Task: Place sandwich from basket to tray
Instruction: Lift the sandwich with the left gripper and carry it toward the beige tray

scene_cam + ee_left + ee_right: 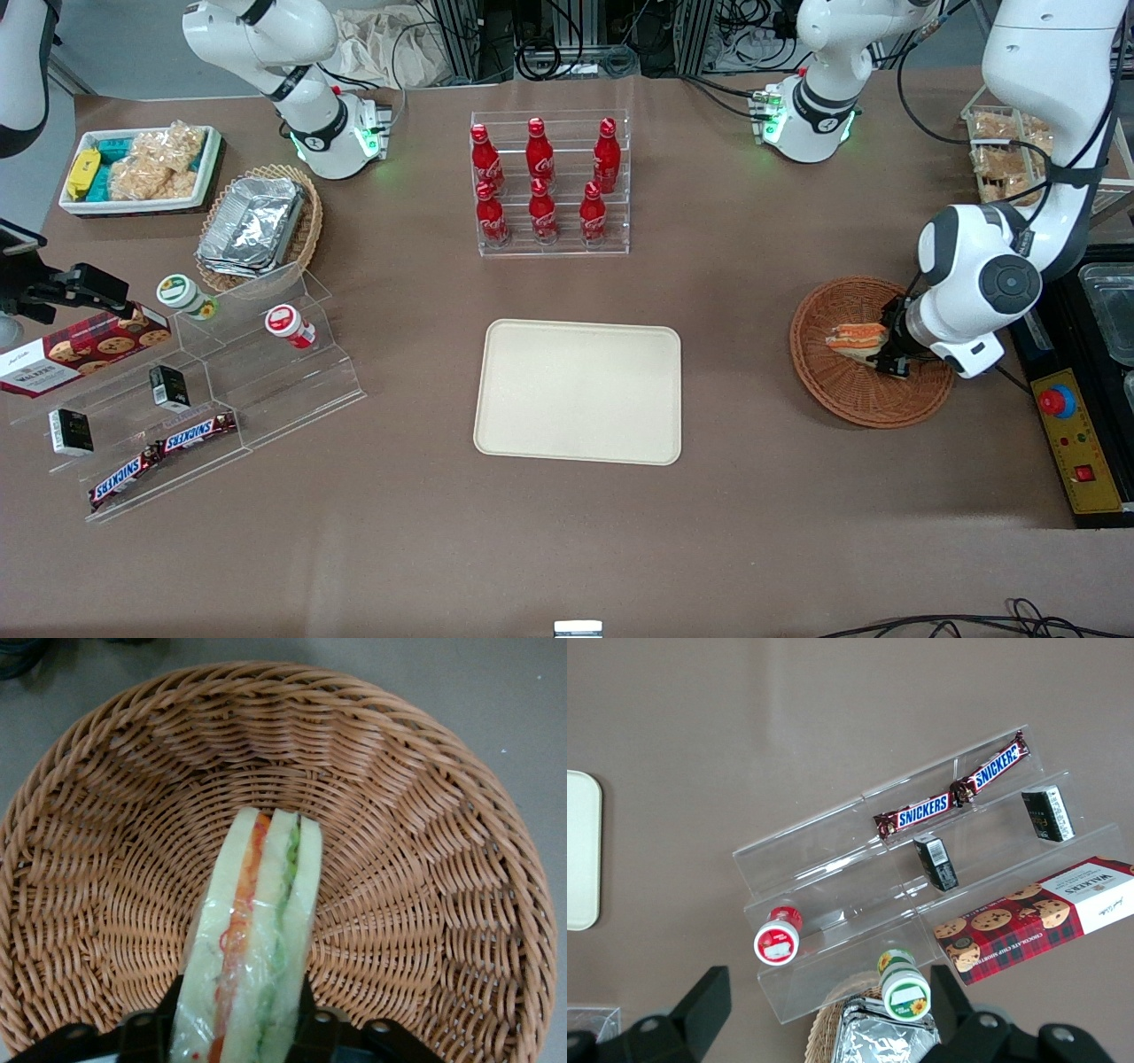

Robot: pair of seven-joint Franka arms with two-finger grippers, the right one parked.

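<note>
I see the gripper clamped on the sandwich over the basket. Only my wrist view shows both fingers pressing its bread faces. Tray bare on the desk.

claw: fingertips cut off by frame edge | sandwich: near end cropped | basket: partly hidden by arm

A brown-covered table fills the scene under even overhead light; above its farthest edge, metal framing stands tangled with black cables.
</note>
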